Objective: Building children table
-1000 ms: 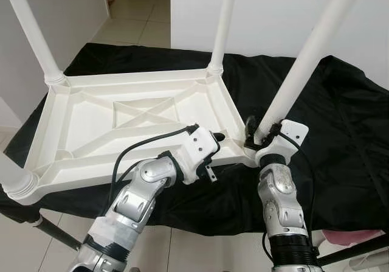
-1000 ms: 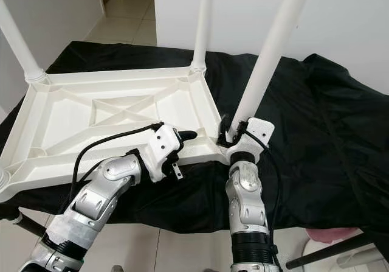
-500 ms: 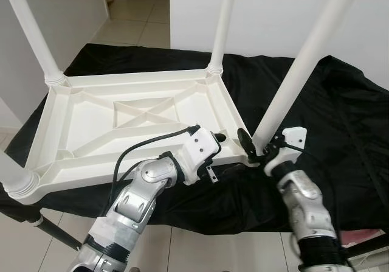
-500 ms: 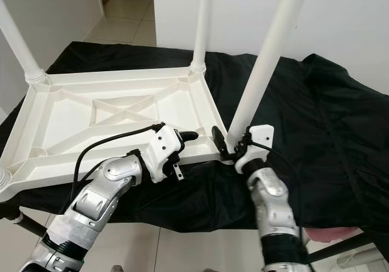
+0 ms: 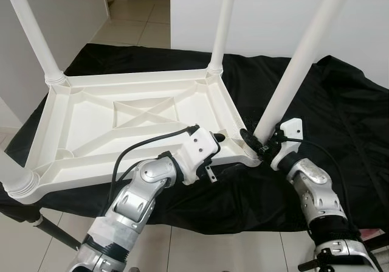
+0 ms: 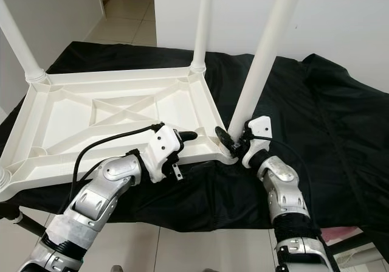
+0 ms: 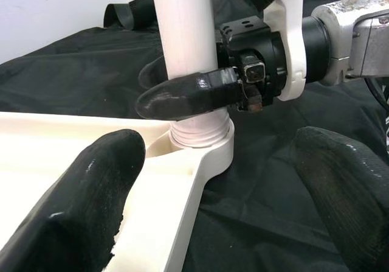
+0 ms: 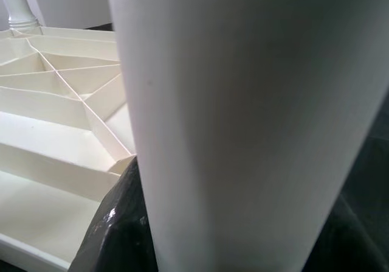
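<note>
A white plastic children's table top [image 5: 91,117] lies upside down on a black cloth [image 5: 340,120]. Its near right leg [image 5: 298,59] stands slightly tilted in the corner socket [image 7: 203,147]. My right gripper [image 6: 230,137] is shut on this leg just above the socket, one black finger [image 7: 182,95] wrapped across its front. My left gripper [image 7: 225,181] is open at the top's near edge, a little left of that corner, with its fingers [image 7: 91,205] spread on either side of that edge. Three other legs stand in their corners: far right [image 5: 222,22], far left [image 5: 33,28], near left [image 5: 9,174].
The black cloth covers a work surface whose front edge runs just below my arms. A dark metal bar [image 5: 55,232] of its stand shows at the lower left. White walls stand close behind, with a tiled floor [image 5: 134,16] beyond.
My right forearm has swung out to the right. Its fingers came off the leg half a second ago and now clasp it again at the base. The left arm has stayed still.
</note>
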Motion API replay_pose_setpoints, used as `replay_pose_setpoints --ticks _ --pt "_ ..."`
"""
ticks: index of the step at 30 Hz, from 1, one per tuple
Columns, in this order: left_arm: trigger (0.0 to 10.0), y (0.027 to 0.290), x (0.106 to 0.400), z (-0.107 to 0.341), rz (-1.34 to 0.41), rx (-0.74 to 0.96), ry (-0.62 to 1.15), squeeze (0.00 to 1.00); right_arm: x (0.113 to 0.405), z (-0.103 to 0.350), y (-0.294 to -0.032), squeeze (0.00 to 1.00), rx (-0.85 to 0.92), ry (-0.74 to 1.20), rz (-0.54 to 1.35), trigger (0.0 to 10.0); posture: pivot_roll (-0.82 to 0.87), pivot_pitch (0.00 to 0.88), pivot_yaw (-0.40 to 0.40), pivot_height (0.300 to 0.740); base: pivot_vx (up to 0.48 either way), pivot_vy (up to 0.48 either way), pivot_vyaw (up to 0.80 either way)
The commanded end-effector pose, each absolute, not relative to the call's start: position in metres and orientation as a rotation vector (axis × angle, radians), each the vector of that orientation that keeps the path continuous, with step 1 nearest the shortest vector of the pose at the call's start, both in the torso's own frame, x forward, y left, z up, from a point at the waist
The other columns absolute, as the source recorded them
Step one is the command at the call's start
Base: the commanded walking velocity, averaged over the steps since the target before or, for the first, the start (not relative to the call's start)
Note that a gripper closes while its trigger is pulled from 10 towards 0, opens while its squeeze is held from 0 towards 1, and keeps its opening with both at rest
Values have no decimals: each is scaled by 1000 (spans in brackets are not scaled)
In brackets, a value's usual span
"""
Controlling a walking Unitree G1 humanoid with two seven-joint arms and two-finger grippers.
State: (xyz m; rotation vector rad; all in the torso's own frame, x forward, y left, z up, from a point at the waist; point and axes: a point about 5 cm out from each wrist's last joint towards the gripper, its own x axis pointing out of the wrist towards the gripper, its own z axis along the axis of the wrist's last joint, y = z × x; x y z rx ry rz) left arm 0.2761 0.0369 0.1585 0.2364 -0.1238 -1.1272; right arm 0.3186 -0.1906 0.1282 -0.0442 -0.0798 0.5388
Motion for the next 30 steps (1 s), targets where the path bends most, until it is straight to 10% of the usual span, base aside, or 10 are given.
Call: replay_pose_setpoints --ticks 1,7,8,9,10,30 --pt "10000 40 279 160 -1092 248 -124 0 318 119 -195 0 -53 -35 558 0 0 0 -54 740 0 0 0" --pt "10000 39 279 160 -1088 244 -127 0 318 119 -197 0 -51 -38 556 0 -2 0 -56 740 0 0 0" --pt "10000 39 279 160 -1087 243 -127 0 318 119 -197 0 -42 -38 553 4824 -5 0 -53 740 0 0 0" --pt "10000 39 279 160 -1087 243 -127 0 318 119 -197 0 -42 -38 553 4824 -5 0 -53 740 0 0 0" --pt "10000 38 278 159 -1089 245 -124 0 318 119 -196 0 -44 -36 537 10000 -6 0 -54 740 0 0 0" --pt "10000 38 279 156 -1088 257 -117 0 312 123 -169 0 88 -47 79 10000 -21 0 -48 740 0 0 0"
